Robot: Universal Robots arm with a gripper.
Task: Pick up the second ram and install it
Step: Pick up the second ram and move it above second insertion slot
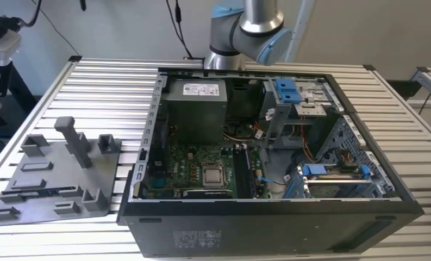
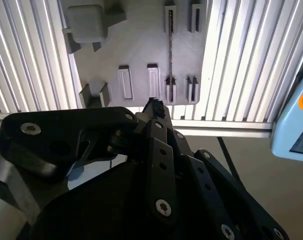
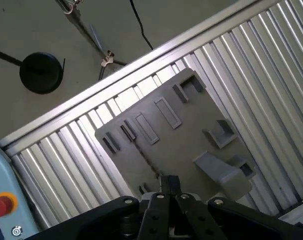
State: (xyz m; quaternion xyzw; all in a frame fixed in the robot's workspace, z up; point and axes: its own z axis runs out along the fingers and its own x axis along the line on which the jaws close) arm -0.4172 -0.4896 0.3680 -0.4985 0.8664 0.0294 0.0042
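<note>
Currently hand [image 2: 154,106] hovers above the grey fixture plate [image 2: 141,45], fingers pressed together, gripping nothing | second ram [image 2: 170,50] stands on edge in a plate slot, near the fingertips but apart from them | open computer case [image 1: 273,223] sits beside the plate on the slatted table [image 1: 106,92]

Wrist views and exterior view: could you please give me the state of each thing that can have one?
second ram: standing on edge in its slot, not gripped.
tool: shut, holding nothing, clear of the ram.
fixture plate: flat on the table, ram in one slot.
computer case: on its side, open, motherboard exposed.
</note>
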